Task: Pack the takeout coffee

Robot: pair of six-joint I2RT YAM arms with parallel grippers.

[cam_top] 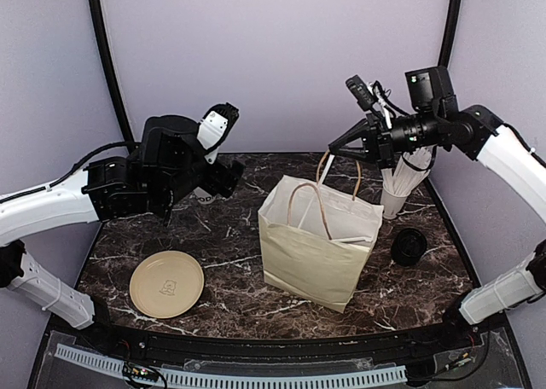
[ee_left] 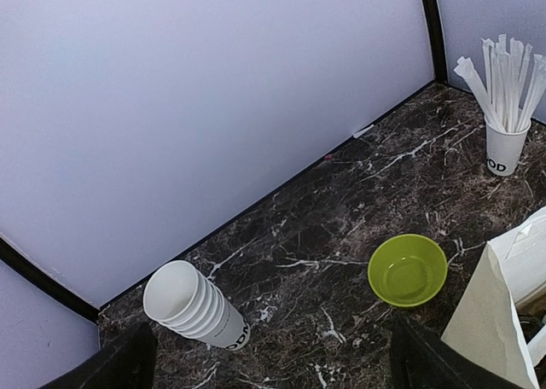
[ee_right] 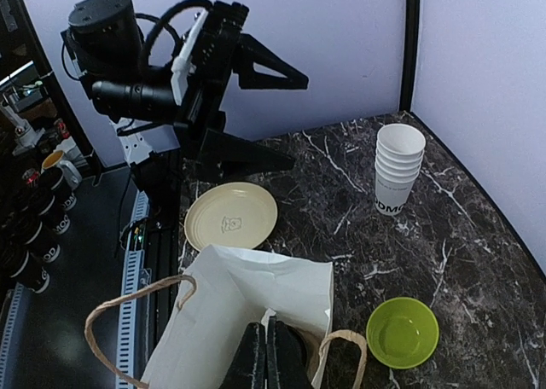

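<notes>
The takeout coffee (cam_top: 409, 246) stands on the dark marble table (cam_top: 230, 235), just right of the paper bag (cam_top: 311, 252) and in front of the cup of straws (cam_top: 395, 197). From above it shows mostly as a black round lid, and the white body is barely visible. Neither arm touches it.

The right gripper (cam_top: 334, 147) hangs in the air over the back edge of the bag, near its 2 brown handles. Its 2 fingers are pressed together with a thin white straw between them. In the right wrist view they point down at the bag's open mouth, and a dark shape beside them cannot be made out.

The left gripper (ee_left: 273, 338) is held above the back left part of the table with its fingers (ee_left: 128, 363) spread wide and nothing between them. The stack of lidless cups (ee_left: 198, 310) lies below it, and the green bowl (ee_left: 408, 269) sits farther right, close to the bag.

The bag stands upright and open in the middle of the table. A tan plate (cam_top: 166, 284) lies flat at the front left, well apart from the bag and far from the coffee.
</notes>
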